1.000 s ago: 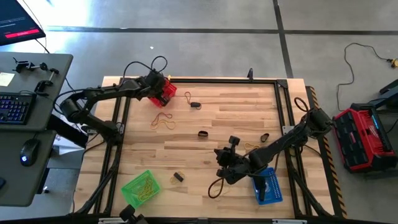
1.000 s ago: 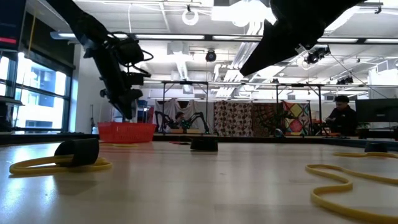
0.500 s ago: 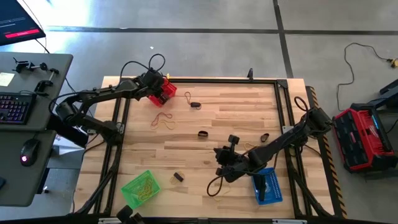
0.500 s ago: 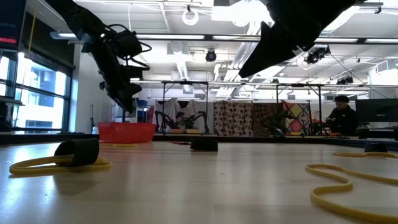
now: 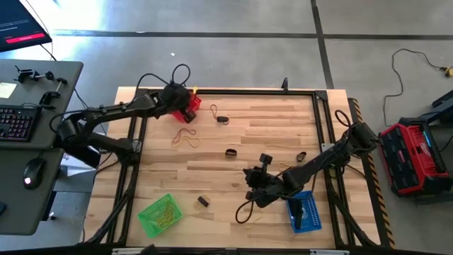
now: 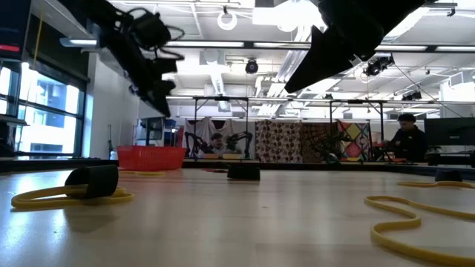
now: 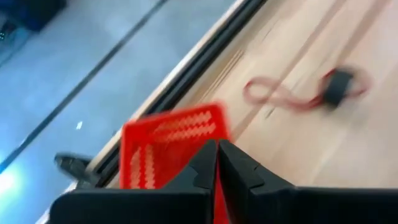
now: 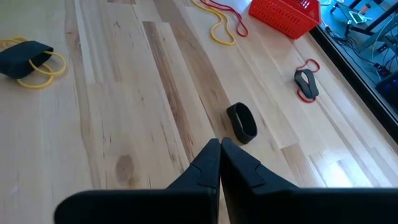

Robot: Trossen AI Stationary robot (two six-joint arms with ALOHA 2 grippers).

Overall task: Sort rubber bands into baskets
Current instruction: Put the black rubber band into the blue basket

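My left gripper is shut with nothing between its fingers and hangs over the red basket at the table's far left. My right gripper is shut too, raised over the near middle of the table. Loose rubber bands lie flat on the wood: a red loop with a black band, a tan and orange pair, black bands, and a black band on a yellow loop. The green basket holds yellow bands. The blue basket stands under my right arm.
A black frame runs round the table's edge. A desk with a keyboard stands left of the table, and a red and black machine sits on the floor to the right. The low view shows a person far back in the room.
My left gripper has risen above the red basket while its arm swung a little. My right gripper has kept still.
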